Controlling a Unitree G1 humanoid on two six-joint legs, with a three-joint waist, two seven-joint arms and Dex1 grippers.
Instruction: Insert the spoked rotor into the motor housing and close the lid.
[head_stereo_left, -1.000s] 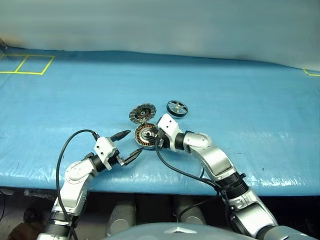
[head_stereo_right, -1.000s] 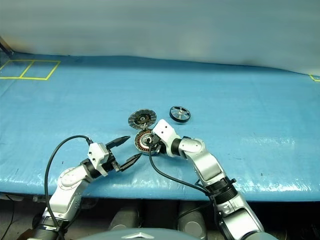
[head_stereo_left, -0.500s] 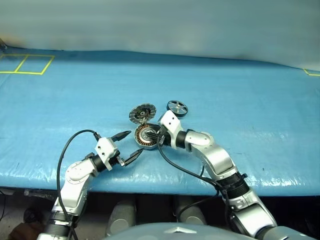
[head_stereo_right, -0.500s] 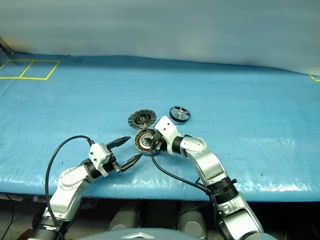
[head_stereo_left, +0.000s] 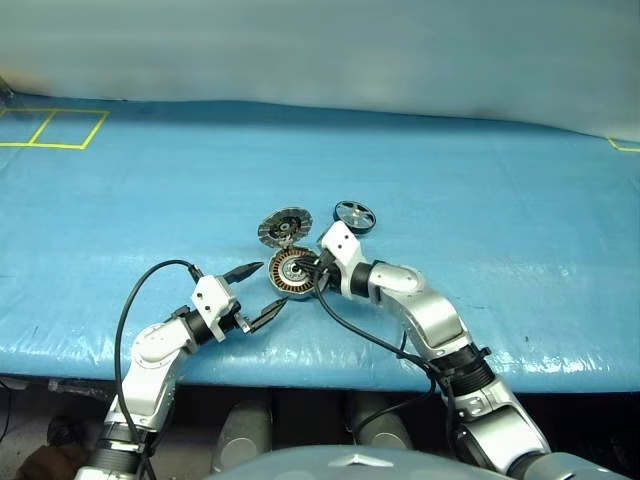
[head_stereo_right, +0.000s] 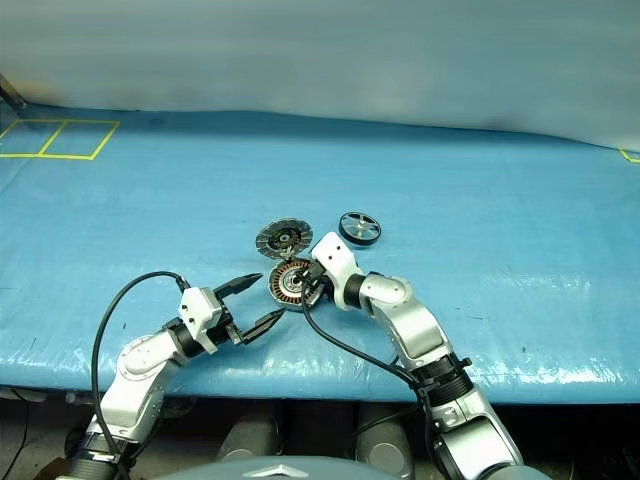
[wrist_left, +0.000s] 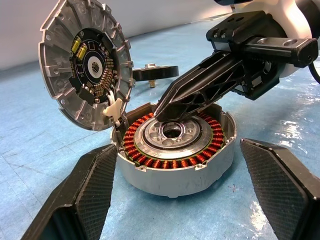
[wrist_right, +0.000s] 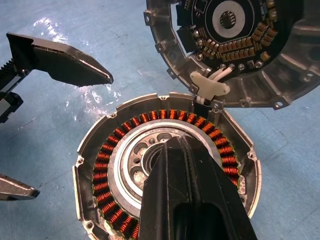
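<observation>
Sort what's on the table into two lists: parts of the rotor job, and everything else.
Job:
motor housing, open, copper windings showing
lid, hinged open, leaning back
spoked rotor, on the sheet beyond the housing, not yet inserted
right hand, shut, tips over the housing hub
left hand, open beside the housing

Everything else:
blue sheet
yellow floor lines

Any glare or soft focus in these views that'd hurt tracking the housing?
Head views: specular streaks on the blue sheet along its near edge; housing small but unglared. Left wrist view: own fingers sharp, windings crisp. Right wrist view: shut right end effector soft and covering the hub; sheet glare beside the left end effector's tip.
</observation>
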